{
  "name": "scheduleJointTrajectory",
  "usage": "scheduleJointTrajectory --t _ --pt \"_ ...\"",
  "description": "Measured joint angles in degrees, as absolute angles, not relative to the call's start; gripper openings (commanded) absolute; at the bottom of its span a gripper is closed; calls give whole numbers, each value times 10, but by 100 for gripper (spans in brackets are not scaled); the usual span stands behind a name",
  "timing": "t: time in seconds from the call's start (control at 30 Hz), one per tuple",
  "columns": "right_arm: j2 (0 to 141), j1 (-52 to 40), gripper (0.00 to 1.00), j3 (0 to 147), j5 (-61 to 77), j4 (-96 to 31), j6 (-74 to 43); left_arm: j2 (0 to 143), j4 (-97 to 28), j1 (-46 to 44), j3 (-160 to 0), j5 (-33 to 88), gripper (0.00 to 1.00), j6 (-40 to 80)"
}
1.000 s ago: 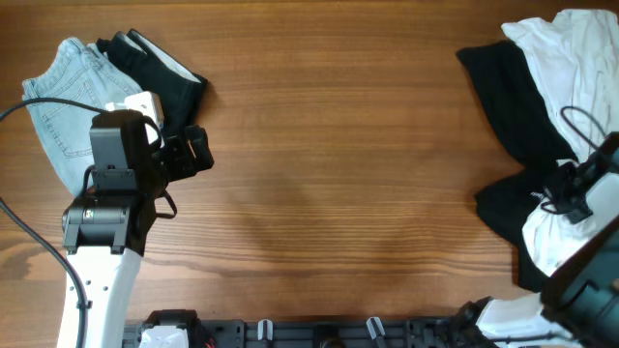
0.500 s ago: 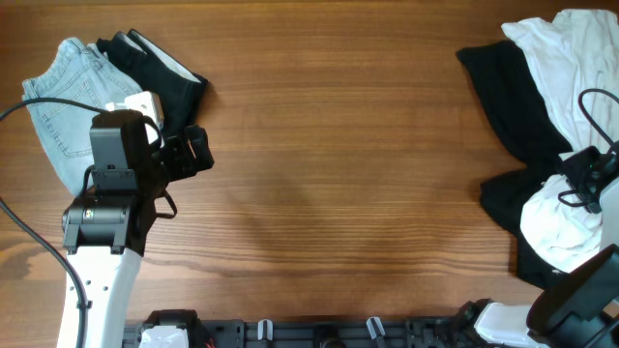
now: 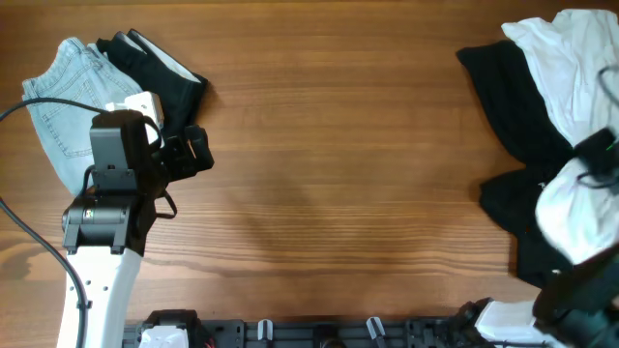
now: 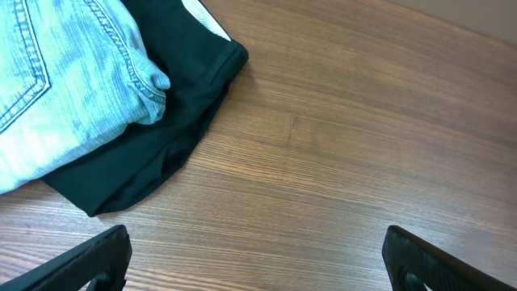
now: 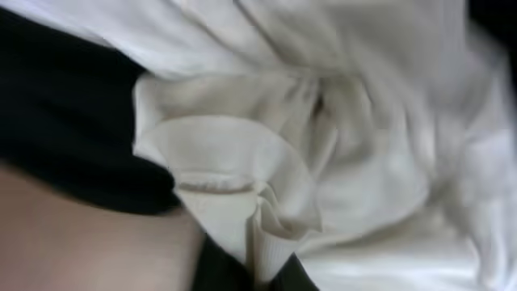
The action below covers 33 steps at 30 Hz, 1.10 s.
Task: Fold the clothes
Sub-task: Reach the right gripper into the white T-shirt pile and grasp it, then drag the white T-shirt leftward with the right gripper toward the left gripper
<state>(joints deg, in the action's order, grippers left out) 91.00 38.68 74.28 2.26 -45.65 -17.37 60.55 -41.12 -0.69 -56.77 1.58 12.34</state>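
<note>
A heap of clothes lies at the table's right edge: a white garment on a black garment. My right gripper is shut on a ribbed edge of the white garment, pinched between the jaws. A white bunch hangs below it over black cloth. No printed bars show. My left gripper is open and empty above bare wood, just right of the folded pile.
Folded light-blue jeans lie on a folded black garment at the far left; both also show in the left wrist view, the jeans over the black garment. The wooden table spans between the piles.
My right gripper has moved right and away with the white garment, raising a larger white bunch off the black cloth. The left arm has not moved.
</note>
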Motion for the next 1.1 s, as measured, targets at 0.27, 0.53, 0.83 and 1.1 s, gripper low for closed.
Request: scheduleJointTrajectory --t 0.27,0.53,0.83,1.1 --pt "859 312 10 793 217 -528 -34 606 -411 -7 -568 16 100 123" --pt "882 -96 26 791 266 -433 -3 606 -411 -7 -568 16 100 123" --pt "1007 -273 100 791 102 -307 -134 606 -404 -7 -568 26 100 124" --pt "959 -133 100 790 -15 -402 -184 693 -301 -83 -571 96 100 126"
